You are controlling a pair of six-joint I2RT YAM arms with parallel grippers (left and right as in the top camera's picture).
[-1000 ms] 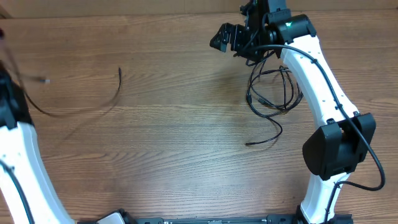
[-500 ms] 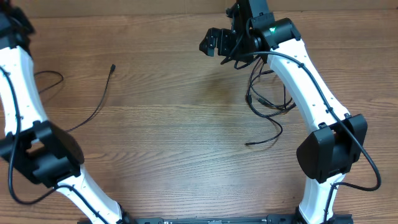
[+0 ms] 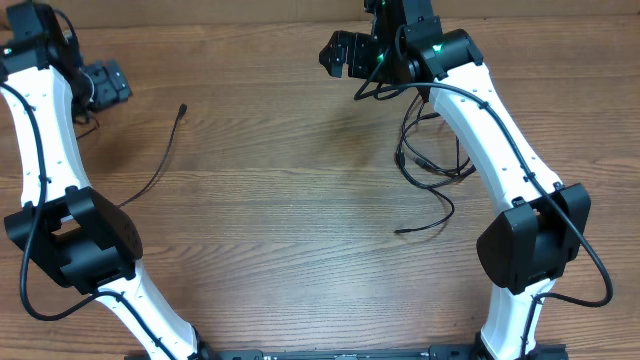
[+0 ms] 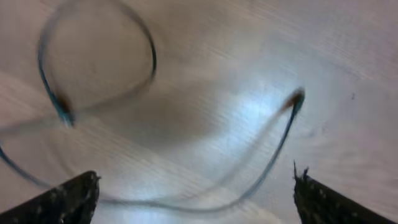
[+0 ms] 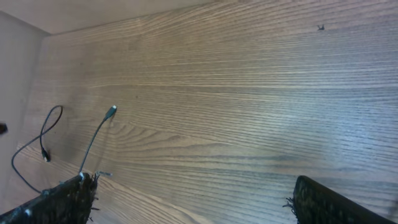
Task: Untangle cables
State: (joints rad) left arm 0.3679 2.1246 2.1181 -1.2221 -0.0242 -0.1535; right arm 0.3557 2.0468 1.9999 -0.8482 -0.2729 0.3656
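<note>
Cables (image 3: 418,161) tangled beside right arm (image 3: 500,130), one separate cable (image 3: 163,160) lying well left

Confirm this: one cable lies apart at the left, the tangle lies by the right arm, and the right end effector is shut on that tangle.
Wrong: the right end effector is open and empty, clear of the tangle; the right wrist view shows it. The rest holds.

no readable text, label, brand, number or sign in any view.
</note>
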